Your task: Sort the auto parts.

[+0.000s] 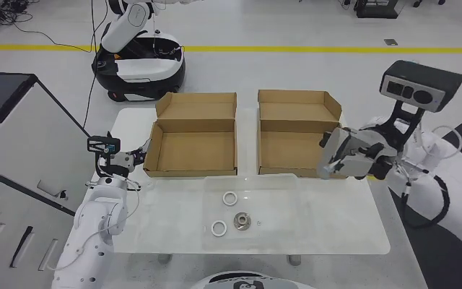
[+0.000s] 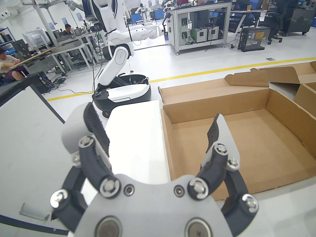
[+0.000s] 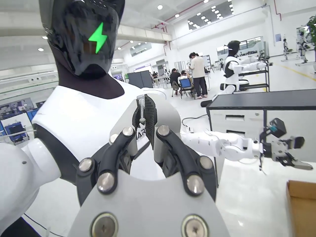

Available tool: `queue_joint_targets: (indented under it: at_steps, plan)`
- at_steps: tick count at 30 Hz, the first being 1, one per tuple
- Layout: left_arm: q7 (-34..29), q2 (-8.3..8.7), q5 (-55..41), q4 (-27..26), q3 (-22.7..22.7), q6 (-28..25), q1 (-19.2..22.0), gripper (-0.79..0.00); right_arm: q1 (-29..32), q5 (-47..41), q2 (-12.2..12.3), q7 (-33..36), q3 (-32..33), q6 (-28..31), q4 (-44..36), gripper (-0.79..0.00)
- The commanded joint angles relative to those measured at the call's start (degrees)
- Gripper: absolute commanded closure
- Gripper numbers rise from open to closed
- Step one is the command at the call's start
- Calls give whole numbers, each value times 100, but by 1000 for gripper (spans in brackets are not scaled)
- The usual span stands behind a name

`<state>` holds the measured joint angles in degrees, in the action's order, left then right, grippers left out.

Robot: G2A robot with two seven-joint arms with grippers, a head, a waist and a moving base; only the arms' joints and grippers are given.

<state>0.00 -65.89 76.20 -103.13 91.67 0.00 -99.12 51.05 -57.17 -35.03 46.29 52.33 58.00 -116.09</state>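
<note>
Half through one delivery, by the look of it: had a bolt clamped tight in the right hand, up by the near right corner of the right box, with the left hand spread wide and empty just beside the left box. Probably needed next to swing over the box floor, point the bolt down and let go clear of the rim. Also had a white ring, a second white ring and a metal bushing waiting on the bench in front of the boxes, touching neither, so plenty left to sort.
</note>
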Motion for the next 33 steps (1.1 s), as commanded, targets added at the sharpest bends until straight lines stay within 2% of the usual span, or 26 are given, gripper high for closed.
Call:
queue_joint_targets:
  at_steps: [1,6,9,21,33]
  plan:
    - [0,0,0,0,0,0,0,-785,34,-145,-78,1,29,0,-74,0]
    - [0,0,0,0,0,0,0,-785,127,-447,-322,1,147,0,-209,0]
    - [0,0,0,0,0,0,0,-785,198,-285,-422,2,180,-1,-105,0]
    - [0,0,0,0,0,0,0,-785,368,547,-431,532,455,-531,380,0]
    - [0,0,0,0,0,0,0,-785,549,37,-571,140,558,-138,-47,0]
